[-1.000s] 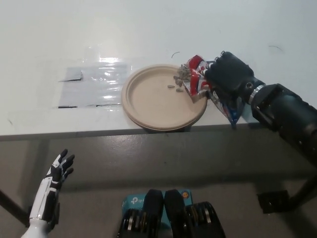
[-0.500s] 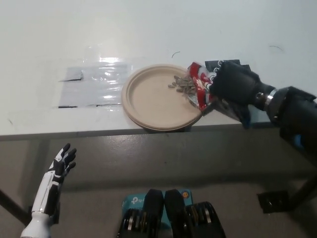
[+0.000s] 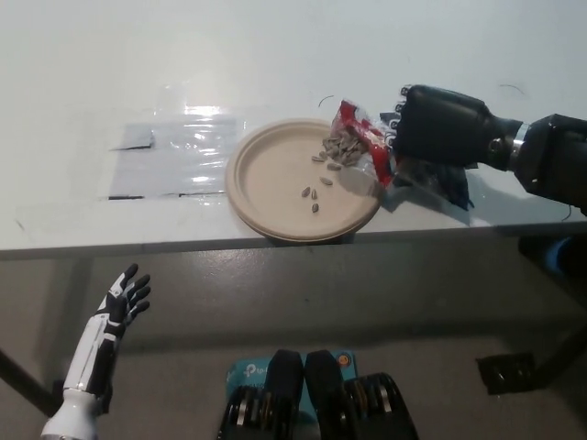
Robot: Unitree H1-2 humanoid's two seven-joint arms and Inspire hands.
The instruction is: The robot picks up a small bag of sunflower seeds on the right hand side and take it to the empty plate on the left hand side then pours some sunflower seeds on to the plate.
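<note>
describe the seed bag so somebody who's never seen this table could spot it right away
On the white table sits a round tan plate. At its right rim the black right hand holds the bag, tipped toward the plate. It is the only red, crinkly thing, with sunflower seeds spilling from its mouth.

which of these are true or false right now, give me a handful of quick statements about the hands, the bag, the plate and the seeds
1. The right hand holds the bag of sunflower seeds tipped at the plate's right rim. True.
2. The plate is empty. False: sunflower seeds lie on it, some scattered toward its middle.
3. The left hand presses on the plate. False: it hangs open below the table edge, at lower left.
4. A clear plastic sheet lies left of the plate. True.
</note>
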